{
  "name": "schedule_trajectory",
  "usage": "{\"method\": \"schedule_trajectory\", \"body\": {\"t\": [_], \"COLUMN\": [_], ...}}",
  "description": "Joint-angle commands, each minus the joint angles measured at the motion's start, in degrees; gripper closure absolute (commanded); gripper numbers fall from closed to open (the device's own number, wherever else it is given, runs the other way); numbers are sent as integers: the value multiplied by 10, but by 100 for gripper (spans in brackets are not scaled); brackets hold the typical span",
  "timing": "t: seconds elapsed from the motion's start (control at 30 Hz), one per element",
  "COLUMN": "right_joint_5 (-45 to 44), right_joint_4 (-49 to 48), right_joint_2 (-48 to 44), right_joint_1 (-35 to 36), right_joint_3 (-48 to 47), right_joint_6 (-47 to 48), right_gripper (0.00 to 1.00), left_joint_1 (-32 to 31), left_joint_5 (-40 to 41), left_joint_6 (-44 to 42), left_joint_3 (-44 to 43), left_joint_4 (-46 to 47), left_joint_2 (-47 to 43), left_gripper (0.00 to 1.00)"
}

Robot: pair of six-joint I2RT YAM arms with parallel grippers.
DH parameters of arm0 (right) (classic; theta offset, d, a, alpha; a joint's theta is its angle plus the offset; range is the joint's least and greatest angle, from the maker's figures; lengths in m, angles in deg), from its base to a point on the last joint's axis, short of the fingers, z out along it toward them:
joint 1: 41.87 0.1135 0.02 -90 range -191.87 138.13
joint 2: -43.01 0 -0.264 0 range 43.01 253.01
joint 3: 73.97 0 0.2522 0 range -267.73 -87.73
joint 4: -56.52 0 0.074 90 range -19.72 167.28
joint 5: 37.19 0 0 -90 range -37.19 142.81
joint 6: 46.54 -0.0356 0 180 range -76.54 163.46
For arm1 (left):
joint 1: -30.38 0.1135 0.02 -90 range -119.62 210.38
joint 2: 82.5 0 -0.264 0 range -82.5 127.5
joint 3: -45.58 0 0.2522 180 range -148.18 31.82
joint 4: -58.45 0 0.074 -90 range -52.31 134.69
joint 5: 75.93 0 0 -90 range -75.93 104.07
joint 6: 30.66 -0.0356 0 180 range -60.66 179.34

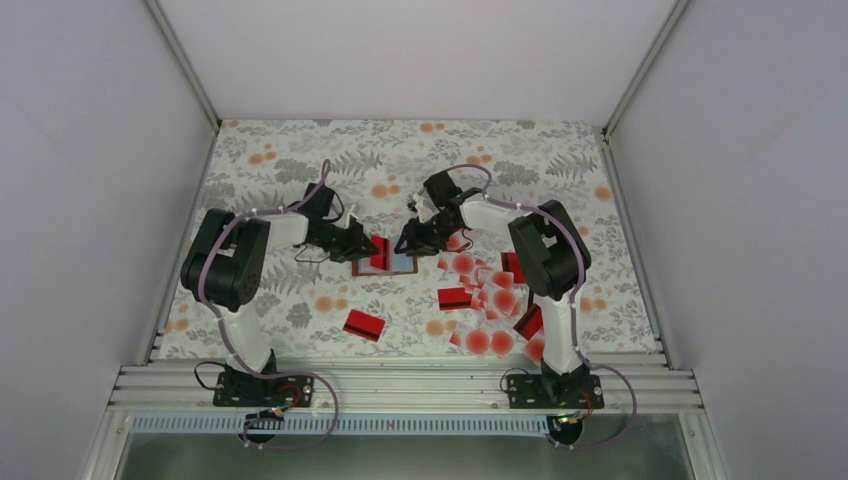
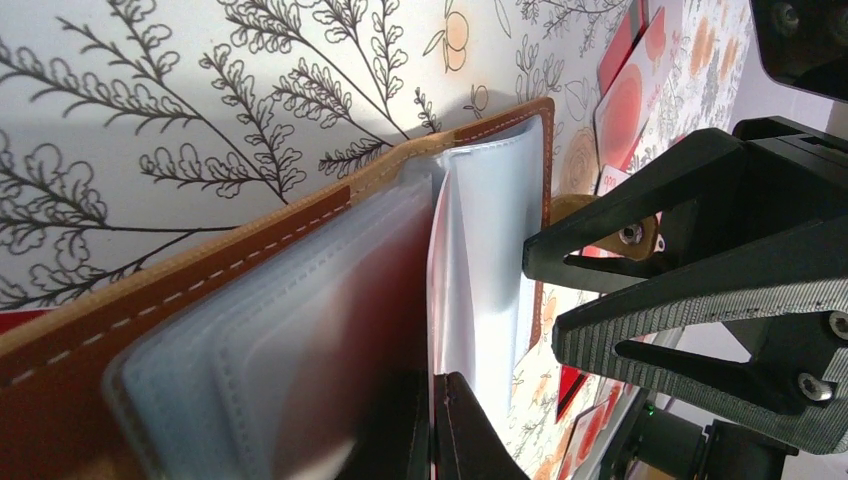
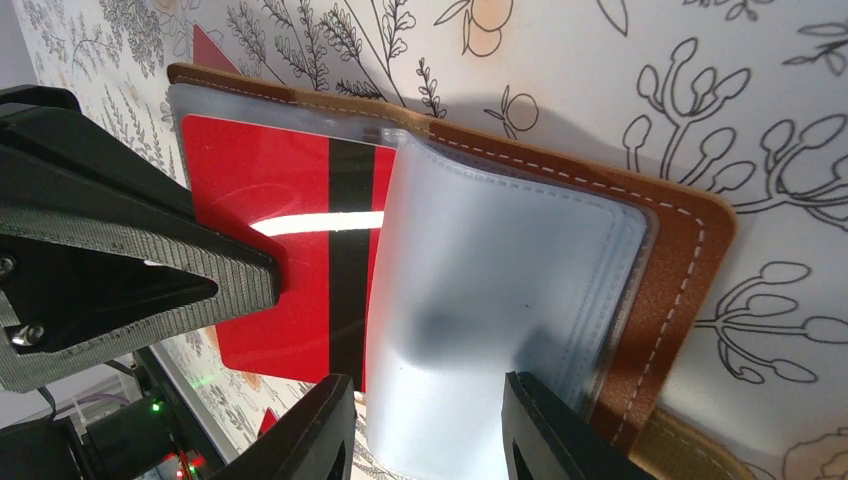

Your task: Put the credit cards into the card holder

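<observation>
Poised over a clear pocket [image 3: 500,270] of the card holder [image 3: 680,260] with half-open jaws, the right gripper [image 3: 430,390] stays still; the shut left gripper [image 2: 438,400] pinches a red card [image 3: 260,180].

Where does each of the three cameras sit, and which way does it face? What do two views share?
Top external: high behind the robot, facing down at the table; left arm and right arm show whole.
Left wrist: low beside the card holder, facing the right gripper; own shut fingertips at bottom.
Right wrist: above the card holder, facing down; own fingers apart, either side of a clear sleeve.
Shared: both wrist views show the card holder and the other gripper.
</observation>
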Motion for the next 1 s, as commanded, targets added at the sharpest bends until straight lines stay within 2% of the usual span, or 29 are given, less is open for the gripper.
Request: {"method": "schedule_trajectory", "body": {"t": [0.0, 0.23, 0.47, 0.97], "right_joint_5": [-37, -47, -57, -60], "right_joint_4": [20, 25, 29, 33], "right_joint_2": [20, 18, 17, 19], "right_joint_1": [4, 3, 2, 0], "right_joint_3": [23, 22, 24, 22], "right_joint_6": [10, 13, 16, 26], "right_gripper": [62, 62, 62, 61], "left_joint_1": [-2, -2, -1, -2], "left_joint_5": [1, -2, 19, -11], "left_joint_6": [-9, -8, -21, -47], "left_joint_3": [-10, -11, -17, -50], "left_joint_4": [-17, -22, -80, -146], "left_joint_2": [21, 21, -8, 10], "left_gripper": [98, 98, 98, 98]}}
